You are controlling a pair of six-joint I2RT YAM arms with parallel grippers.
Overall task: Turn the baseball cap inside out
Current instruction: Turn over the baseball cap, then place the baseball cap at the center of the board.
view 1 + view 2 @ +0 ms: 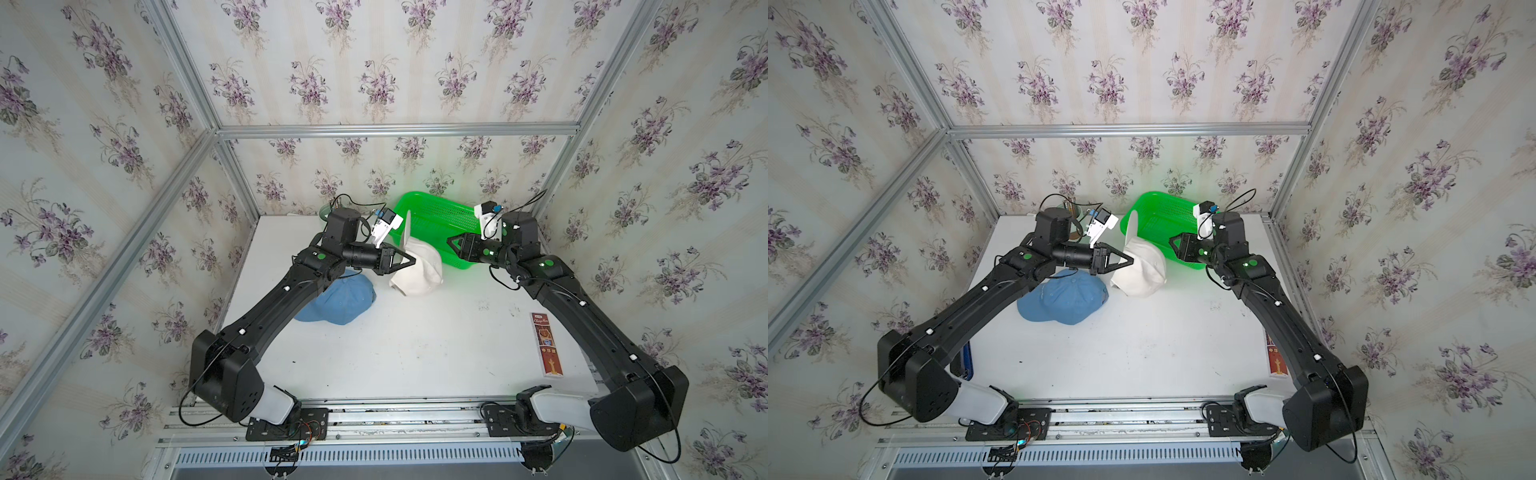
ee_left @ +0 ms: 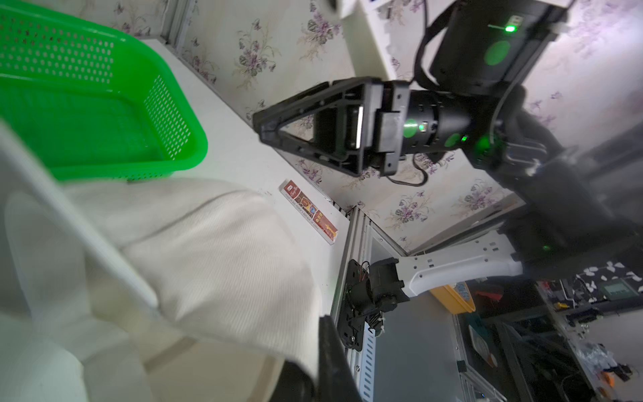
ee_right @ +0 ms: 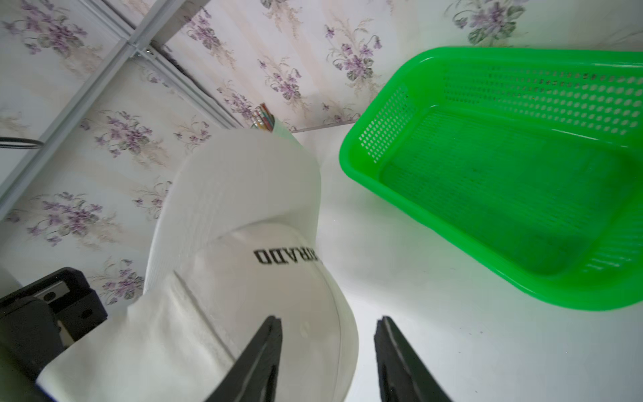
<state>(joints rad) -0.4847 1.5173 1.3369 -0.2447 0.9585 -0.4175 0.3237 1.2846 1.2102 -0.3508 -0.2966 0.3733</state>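
Clenched w/ L jaws on crown fabric of white baseball cap [image 1: 417,270]. Sits just in front of green basket [image 1: 440,216], close, not touching; brim upright, nearest the basket. Released at R jaws, set apart, raised by basket's front edge, near cap, no contact. Farther from basket, beside white cap, flat on surface [image 1: 415,353]: blue baseball cap [image 1: 345,301], crown up, partly under L arm [image 1: 291,291].

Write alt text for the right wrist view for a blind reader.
A white cap with black lettering is close before the right gripper, whose open fingers hold nothing. A green basket lies beside it on the table.
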